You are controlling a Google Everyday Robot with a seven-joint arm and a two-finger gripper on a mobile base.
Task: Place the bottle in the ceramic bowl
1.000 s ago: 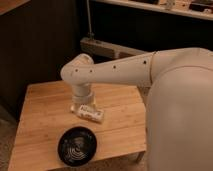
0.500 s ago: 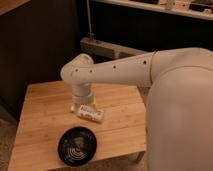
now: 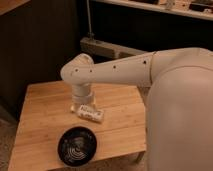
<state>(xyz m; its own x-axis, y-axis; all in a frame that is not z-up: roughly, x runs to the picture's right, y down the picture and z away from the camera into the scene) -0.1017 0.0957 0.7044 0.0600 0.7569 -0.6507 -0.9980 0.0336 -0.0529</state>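
The bottle [image 3: 93, 115], small and white with a printed label, lies on its side on the wooden table [image 3: 42, 112], near the middle. My gripper [image 3: 80, 107] points straight down at the bottle's left end, well above the tabletop, and stands open. The bottle rests on the wood and is not lifted. The ceramic bowl [image 3: 77, 146], black and glossy with pale rings inside, sits near the table's front edge, just in front of the bottle and slightly to its left. It holds nothing.
My white arm [image 3: 125, 72] reaches in from the right and its bulky body [image 3: 182, 115] hides the table's right side. A dark wall and a shelf unit [image 3: 107, 47] stand behind the table. The floor [image 3: 7, 130] lies to the left.
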